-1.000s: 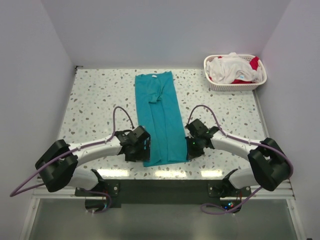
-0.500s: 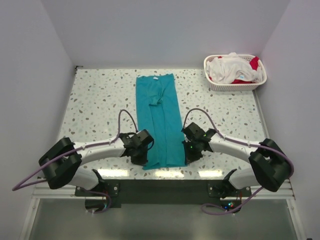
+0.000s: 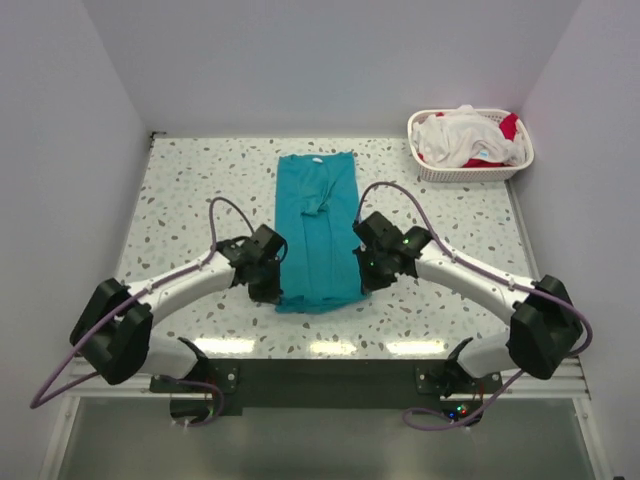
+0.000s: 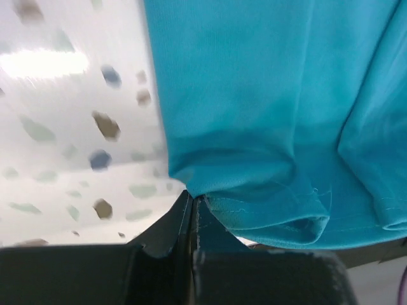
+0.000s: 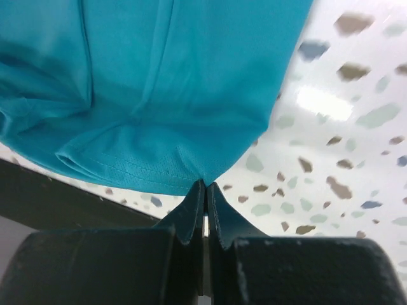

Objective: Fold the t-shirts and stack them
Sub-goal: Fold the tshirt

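A teal t-shirt (image 3: 318, 225) lies lengthwise down the middle of the speckled table, folded into a long narrow strip. Its near hem is lifted off the table and bunched. My left gripper (image 3: 272, 288) is shut on the hem's left corner (image 4: 191, 194), the jaws pinched tight on the fabric. On the other side, my right gripper (image 3: 368, 277) is shut on the hem's right corner (image 5: 205, 182). In both wrist views the teal cloth (image 4: 267, 127) hangs just beyond the fingertips. White and red t-shirts (image 3: 465, 135) are piled in the basket at the back right.
The white lattice basket (image 3: 470, 172) stands at the back right corner of the table. Grey walls close in the table on the left, back and right. Purple cables loop from both arms above the tabletop.
The left gripper closed on the hem corner. Both grippers moved away from the near edge, carrying the hem toward the back, so the shirt looks shorter.
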You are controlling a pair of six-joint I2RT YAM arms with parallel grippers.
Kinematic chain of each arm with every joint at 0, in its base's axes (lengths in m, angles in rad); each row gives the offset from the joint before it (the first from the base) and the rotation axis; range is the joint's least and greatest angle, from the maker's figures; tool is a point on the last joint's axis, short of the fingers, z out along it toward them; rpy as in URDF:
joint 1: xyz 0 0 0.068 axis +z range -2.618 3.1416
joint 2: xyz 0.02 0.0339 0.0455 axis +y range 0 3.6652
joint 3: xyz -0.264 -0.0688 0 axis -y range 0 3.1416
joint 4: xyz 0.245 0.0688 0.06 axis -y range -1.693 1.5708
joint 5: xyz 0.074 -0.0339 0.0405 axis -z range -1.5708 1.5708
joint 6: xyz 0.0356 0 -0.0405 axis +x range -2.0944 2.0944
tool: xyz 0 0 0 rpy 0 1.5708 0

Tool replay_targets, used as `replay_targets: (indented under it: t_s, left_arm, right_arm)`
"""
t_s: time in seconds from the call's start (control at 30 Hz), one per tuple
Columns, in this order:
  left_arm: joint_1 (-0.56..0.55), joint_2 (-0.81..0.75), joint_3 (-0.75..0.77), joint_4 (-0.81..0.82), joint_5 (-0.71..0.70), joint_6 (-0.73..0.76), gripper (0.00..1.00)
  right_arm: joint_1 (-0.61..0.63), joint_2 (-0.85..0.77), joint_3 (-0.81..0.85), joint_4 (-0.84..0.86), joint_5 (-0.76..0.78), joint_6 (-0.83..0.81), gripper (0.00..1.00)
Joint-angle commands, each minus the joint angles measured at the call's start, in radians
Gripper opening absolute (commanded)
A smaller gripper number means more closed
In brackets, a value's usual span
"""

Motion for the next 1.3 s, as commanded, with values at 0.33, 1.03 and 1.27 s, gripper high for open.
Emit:
replay_targets:
  t_s: [0.33,1.03,1.27]
  left_arm:
    - [0.310,0.353,0.519,0.065,-0.008,0.256,0.00]
    - [0.406,0.607,0.703,0.181,-0.020,0.265,0.00]
    - [0.417,0.658,0.711,0.212,-0.047,0.258,0.06]
  right_arm:
    - [-0.241,0.340,0.428,0.064,0.020,-0.169,0.00]
    - [-0.345,0.617,0.637,0.193,-0.065,-0.179,0.00]
    - [-0.361,0.681,0.648,0.236,-0.057,-0.167,0.06]
